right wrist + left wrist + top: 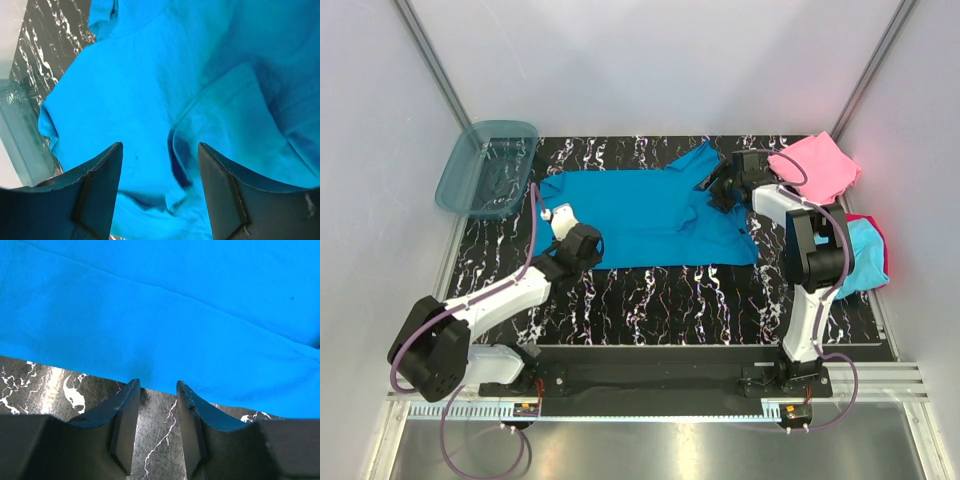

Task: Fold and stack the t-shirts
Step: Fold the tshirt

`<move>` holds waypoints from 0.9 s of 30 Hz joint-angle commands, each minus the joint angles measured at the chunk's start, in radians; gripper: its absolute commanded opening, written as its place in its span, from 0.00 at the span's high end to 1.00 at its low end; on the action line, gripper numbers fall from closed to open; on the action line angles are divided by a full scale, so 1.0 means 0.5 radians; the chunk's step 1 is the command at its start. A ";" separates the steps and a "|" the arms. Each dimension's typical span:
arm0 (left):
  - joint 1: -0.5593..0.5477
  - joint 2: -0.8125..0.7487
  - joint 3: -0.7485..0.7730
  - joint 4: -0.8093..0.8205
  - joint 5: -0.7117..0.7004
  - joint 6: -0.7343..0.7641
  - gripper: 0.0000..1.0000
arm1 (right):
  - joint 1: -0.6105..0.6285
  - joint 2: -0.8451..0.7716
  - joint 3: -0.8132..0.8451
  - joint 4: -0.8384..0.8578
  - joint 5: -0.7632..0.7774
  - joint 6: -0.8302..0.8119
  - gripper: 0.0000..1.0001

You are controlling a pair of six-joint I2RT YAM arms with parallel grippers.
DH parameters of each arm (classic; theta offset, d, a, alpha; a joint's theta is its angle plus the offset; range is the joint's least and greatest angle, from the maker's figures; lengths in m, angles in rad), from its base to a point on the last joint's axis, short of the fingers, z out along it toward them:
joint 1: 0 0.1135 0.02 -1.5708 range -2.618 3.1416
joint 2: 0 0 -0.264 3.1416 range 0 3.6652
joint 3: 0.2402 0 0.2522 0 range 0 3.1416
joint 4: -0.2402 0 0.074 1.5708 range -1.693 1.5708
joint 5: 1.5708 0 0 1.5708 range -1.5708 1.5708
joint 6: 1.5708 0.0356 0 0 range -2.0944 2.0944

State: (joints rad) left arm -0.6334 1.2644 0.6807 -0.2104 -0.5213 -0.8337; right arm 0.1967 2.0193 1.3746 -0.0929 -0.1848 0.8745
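1. Presently the teal shirt (640,215) lies spread on the table (660,300), rumpled at its right sleeve.
2. At the shirt's hem, the left gripper (157,384) stands part-open and empty.
3. Over the rumpled sleeve, the right gripper (160,145) hangs wide apart, holding nothing.
4. Far right, the pink shirt (815,165) and the cyan shirt (865,255) lie folded.

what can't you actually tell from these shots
- Top view: the right arm covers part of the cyan shirt, which hides most of the magenta shirt; how they are stacked is unclear.
- Top view: the tub is translucent; its contents are uncertain.
- Left wrist view: the teal shirt runs off three edges; only its hem shows.
- Right wrist view: the tub is blurred, cut off left.
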 commanded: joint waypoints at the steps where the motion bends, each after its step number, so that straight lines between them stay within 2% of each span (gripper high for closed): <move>1: 0.006 -0.019 0.096 0.068 -0.105 0.038 0.58 | 0.009 -0.259 -0.046 0.048 0.032 -0.062 0.31; 4: 0.052 -0.062 0.157 0.203 0.011 0.084 0.52 | 0.009 -0.418 -0.031 0.039 0.057 -0.114 0.31; 6: 0.101 -0.044 0.267 0.328 0.076 0.127 0.44 | 0.006 -0.516 0.002 0.026 0.060 -0.151 0.31; 7: 0.177 0.026 0.334 0.347 0.164 0.203 0.40 | 0.002 -0.538 0.054 0.026 0.063 -0.166 0.30; 9: 0.297 0.131 0.549 0.484 0.357 0.347 0.38 | -0.037 -0.563 0.140 0.014 0.090 -0.209 0.27; 10: 0.446 0.189 0.605 0.540 0.583 0.376 0.38 | -0.062 -0.560 0.168 0.011 0.097 -0.239 0.26; 12: 0.692 0.400 0.770 0.602 0.766 0.349 0.39 | -0.120 -0.520 0.229 0.005 0.121 -0.249 0.25; 13: 0.769 0.483 0.828 0.605 0.961 0.333 0.39 | -0.187 -0.502 0.242 0.002 0.121 -0.234 0.25; 14: 0.840 0.672 0.960 0.581 1.030 0.309 0.41 | -0.227 -0.447 0.281 0.008 0.103 -0.230 0.25; 16: 1.006 0.848 1.180 0.486 1.156 0.314 0.43 | -0.334 -0.324 0.328 0.017 0.078 -0.255 0.25; 18: 1.107 1.069 1.313 0.366 1.165 0.351 0.44 | -0.384 -0.232 0.407 0.038 0.054 -0.282 0.25; 24: 1.264 1.581 1.810 0.179 1.223 0.406 0.45 | -0.583 0.302 0.790 0.042 -0.188 -0.264 0.25; 27: 1.340 1.772 2.019 0.160 1.385 0.428 0.45 | -0.596 0.596 1.063 0.039 -0.418 -0.227 0.25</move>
State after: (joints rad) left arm 0.0124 2.1033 1.5845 -0.1158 0.0563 -0.6533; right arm -0.1143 2.2314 1.7714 -0.0734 -0.2523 0.7563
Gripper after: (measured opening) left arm 0.551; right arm 0.750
